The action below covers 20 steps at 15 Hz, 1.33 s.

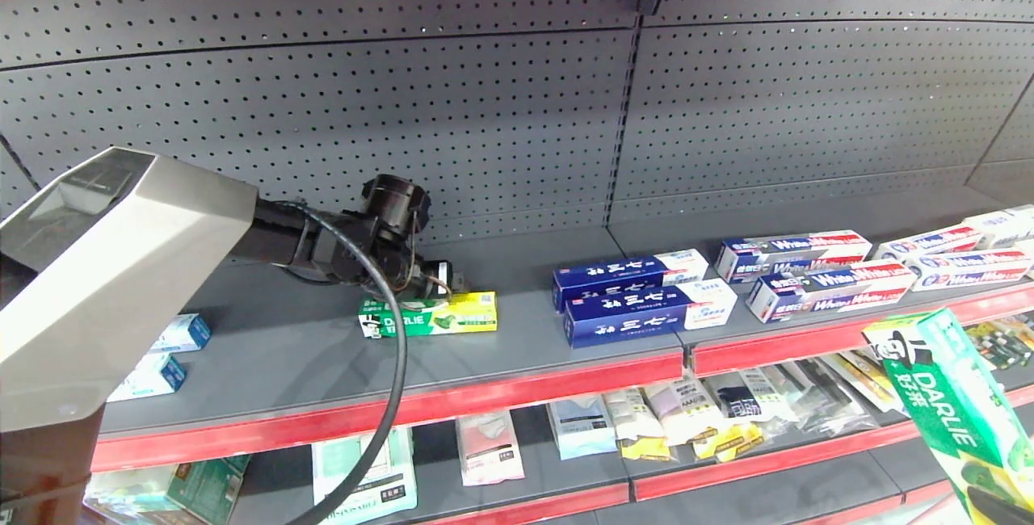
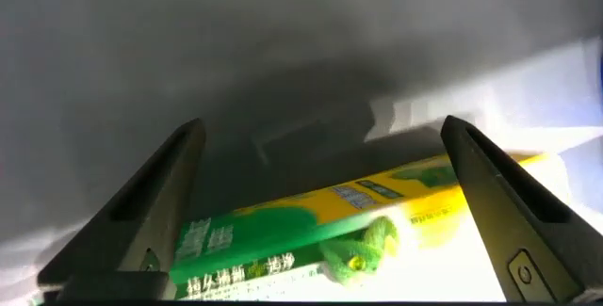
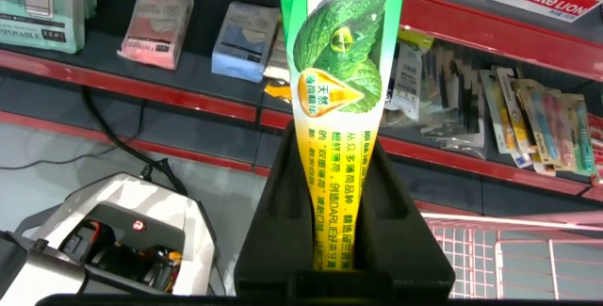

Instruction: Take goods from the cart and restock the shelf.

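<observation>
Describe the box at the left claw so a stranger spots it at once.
Find the grey shelf with the red front edge. On its left section one toothpaste box lies flat at the left claw. It is green and yellow; the neighbouring boxes are blue and white.

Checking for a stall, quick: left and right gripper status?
Left gripper: open, at the shelved toothpaste box.
Right gripper: closed on another green toothpaste box.

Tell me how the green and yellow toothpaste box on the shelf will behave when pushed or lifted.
The toothpaste box lies flat on a long face, so it should slide, not roll or tip. Probably stiff: the second box in the right gripper juts straight though held by one end.
</observation>
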Available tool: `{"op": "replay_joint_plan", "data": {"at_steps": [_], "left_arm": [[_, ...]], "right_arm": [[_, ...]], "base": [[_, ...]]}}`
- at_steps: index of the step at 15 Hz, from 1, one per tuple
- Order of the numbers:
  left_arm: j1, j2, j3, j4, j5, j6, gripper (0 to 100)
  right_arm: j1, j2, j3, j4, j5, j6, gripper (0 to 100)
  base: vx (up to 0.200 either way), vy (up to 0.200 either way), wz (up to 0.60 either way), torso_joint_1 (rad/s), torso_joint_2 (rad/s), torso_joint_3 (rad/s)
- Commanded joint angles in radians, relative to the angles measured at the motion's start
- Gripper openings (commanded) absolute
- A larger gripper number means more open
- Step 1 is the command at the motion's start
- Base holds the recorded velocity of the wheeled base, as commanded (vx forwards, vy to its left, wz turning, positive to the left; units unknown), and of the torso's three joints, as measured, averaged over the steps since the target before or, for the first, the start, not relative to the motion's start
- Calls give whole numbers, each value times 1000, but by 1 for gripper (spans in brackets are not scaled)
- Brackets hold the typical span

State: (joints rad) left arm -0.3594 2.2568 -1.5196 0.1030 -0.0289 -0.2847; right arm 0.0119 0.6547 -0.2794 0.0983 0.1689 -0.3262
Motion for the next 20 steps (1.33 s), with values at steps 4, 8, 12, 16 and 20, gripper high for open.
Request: {"op": "replay_joint_plan", "data": {"at_steps": [4, 8, 12, 16, 20], "left_arm": [[-1, -10, 9, 3, 0, -1, 100], [0, -13, 10, 32, 0, 4, 100], [2, -13, -10, 26, -2, 4, 100], [2, -34, -10, 32, -31, 5, 100], [0, -42, 6, 32, -45, 7, 100]], "right_arm": [[0, 2, 2, 0, 0, 1, 0], [0, 6, 3, 0, 1, -1, 0], [2, 3, 9, 0, 3, -1, 0], [2, -3, 14, 0, 3, -1, 0], [2, -13, 17, 0, 3, -1, 0]], "base": [[0, 0, 0, 0, 0, 0], [0, 0, 0, 0, 0, 0], [0, 0, 0, 0, 0, 0], [0, 0, 0, 0, 0, 0], [0, 0, 0, 0, 0, 0]]}}
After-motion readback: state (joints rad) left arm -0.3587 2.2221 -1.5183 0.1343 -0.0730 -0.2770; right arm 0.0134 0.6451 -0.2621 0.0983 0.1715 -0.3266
